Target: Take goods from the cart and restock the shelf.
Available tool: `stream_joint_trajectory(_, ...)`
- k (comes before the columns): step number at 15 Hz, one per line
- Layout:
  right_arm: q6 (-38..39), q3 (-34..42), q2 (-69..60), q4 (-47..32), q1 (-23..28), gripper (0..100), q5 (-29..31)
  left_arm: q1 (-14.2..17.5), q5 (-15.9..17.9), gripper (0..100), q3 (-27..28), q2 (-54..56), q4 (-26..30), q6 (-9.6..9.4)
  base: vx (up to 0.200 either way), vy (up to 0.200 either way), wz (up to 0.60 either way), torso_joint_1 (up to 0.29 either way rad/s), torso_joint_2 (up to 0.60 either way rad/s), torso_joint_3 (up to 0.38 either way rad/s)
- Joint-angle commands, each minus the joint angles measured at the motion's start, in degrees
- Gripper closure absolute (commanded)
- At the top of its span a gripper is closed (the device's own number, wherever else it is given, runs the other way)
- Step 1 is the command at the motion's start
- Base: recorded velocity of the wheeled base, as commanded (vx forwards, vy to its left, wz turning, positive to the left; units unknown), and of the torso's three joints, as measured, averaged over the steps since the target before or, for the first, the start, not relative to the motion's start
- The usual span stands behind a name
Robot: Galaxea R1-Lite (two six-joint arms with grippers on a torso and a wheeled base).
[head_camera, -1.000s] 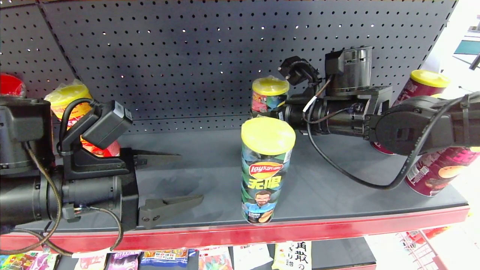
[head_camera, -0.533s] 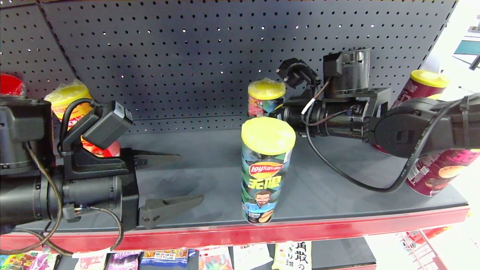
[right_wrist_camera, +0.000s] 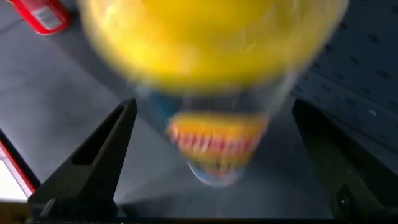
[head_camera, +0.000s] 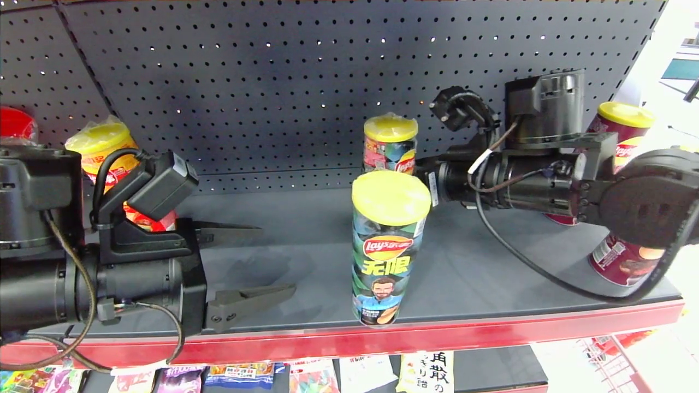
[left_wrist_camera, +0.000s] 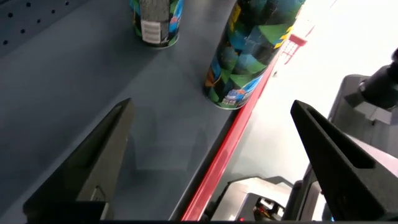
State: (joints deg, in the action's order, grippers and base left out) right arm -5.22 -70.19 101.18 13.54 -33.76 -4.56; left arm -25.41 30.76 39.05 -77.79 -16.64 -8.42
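Up close, right hand (right_wrist_camera: 212, 104) straddles rear can (right_wrist_camera: 214, 140), fingers (right_wrist_camera: 93, 162) apart.

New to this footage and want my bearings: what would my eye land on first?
The front can, tall and yellow-lidded, stands upright at the shelf's red edge, mid-picture. Behind it by the pegboard, the rear can sits between the fingers of the open right gripper. The left gripper hangs open over the shelf, to the front can's left.
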Motion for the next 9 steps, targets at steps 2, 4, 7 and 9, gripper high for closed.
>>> stream_joint_trajectory(2, -0.14, 9.72, -9.78, -0.18, 2.29, 0, 3.77, -0.52, -0.52, 0, -0.46, -1.49, 0.03, -0.10, 0.000, 0.000, 0.00, 0.000, 0.00, 0.000)
stream_joint_trajectory(4, -0.06, 14.38, -13.73, -0.18, 2.38, 0, 4.47, -1.05, -0.70, 0, -0.55, -2.90, 0.03, -0.54, 0.000, 0.000, 0.00, 0.000, 0.00, 0.000)
stream_joint_trajectory(7, 0.03, 23.52, -22.34, -0.10, 2.29, 0, 4.38, -1.40, -0.79, 0, -1.52, -5.53, 0.12, -4.06, 0.000, 0.000, 0.00, 0.000, 0.00, 0.000)
stream_joint_trajectory(9, -0.06, 29.94, -29.02, -0.18, 1.59, 0, 3.86, -2.90, -0.79, 0, -1.43, -7.82, 0.03, -4.58, 0.000, 0.000, 0.00, 0.000, 0.00, 0.000)
